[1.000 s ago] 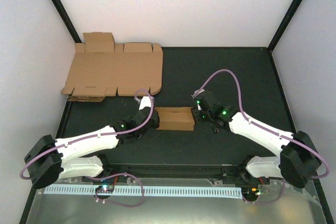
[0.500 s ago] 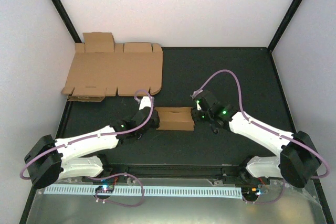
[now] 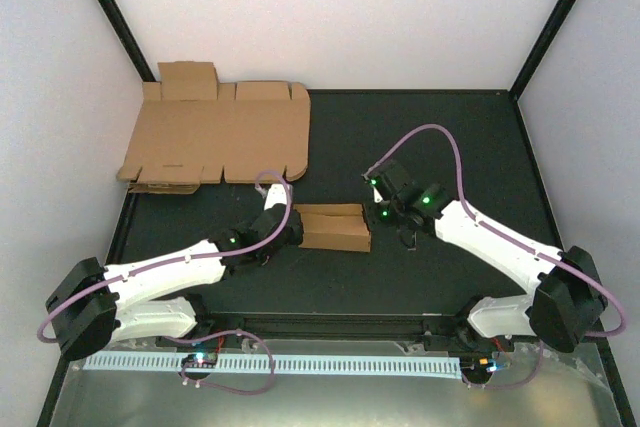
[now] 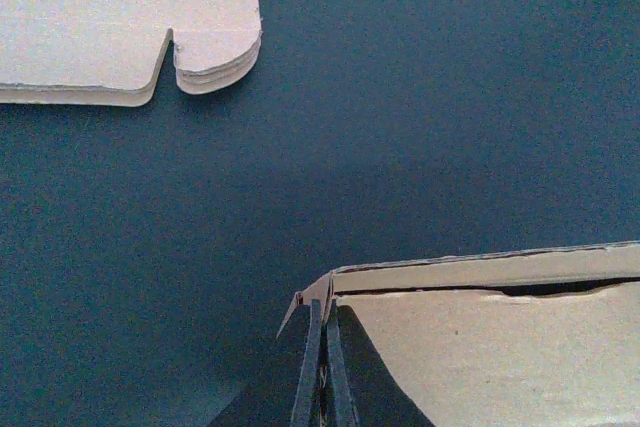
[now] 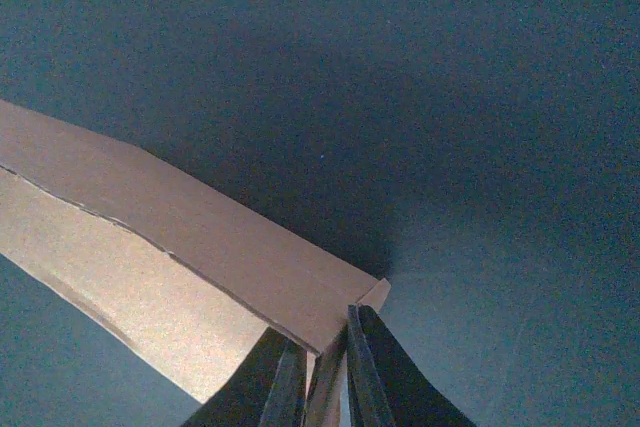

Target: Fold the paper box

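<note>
The paper box is pinched tight at its left end by the left gripper, and the right gripper is still partly open at its right end.

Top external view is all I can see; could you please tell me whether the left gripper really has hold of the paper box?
Observer: Yes. In the left wrist view, the left gripper is pinched on a thin flap at a corner of the paper box.
Operator: Thank you. And the right gripper?
Observer: Its wrist view shows the right gripper partly open at the box's end, with a cardboard edge between the fingers.
Operator: Are the box's panels sitting flush?
Observer: Not quite. The left wrist view shows a dark slit between two of its panels.
</note>
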Controlling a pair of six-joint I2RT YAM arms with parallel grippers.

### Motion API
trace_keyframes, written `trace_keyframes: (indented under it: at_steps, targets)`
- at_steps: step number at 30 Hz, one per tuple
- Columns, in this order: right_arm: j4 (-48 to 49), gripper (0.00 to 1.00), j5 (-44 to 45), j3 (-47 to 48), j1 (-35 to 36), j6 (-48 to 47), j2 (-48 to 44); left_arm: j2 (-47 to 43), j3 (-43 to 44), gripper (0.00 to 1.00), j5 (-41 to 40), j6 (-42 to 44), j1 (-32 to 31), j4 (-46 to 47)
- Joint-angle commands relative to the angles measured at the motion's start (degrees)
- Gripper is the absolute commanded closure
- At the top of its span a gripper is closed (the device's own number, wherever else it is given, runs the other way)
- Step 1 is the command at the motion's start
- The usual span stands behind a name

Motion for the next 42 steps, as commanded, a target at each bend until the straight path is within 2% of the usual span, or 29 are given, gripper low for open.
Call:
trace_keyframes:
  at_steps: [1,5,9,16,39,42]
  targets:
    - [-2.46,0.86,-1.27,2.96,0.12,3.60,1.33,0.19,-1.00,0.98,3.52,-1.08,-1.41,-2.64]
    - [-2.75,0.85,-1.97,3.07,0.08,5.22,1.14,-0.02,-1.08,0.98,3.03,-1.82,-1.66,-2.92]
    - [-3.57,0.80,-0.60,3.48,0.12,8.87,2.02,-0.21,-1.30,0.98,2.48,-3.19,-1.87,-2.80]
    - [-2.86,0.82,-0.42,2.89,0.13,15.16,3.68,-0.49,-2.05,0.98,2.45,-4.37,-2.48,-1.48]
    - [-2.21,0.85,-0.12,-3.21,0.17,15.07,-1.96,-0.72,-2.32,0.98,1.55,-4.96,-2.67,-2.02]
    - [-2.54,0.78,-0.50,-2.81,0.22,13.52,-2.00,-0.53,-2.15,0.99,1.58,-4.91,-2.76,-2.10]
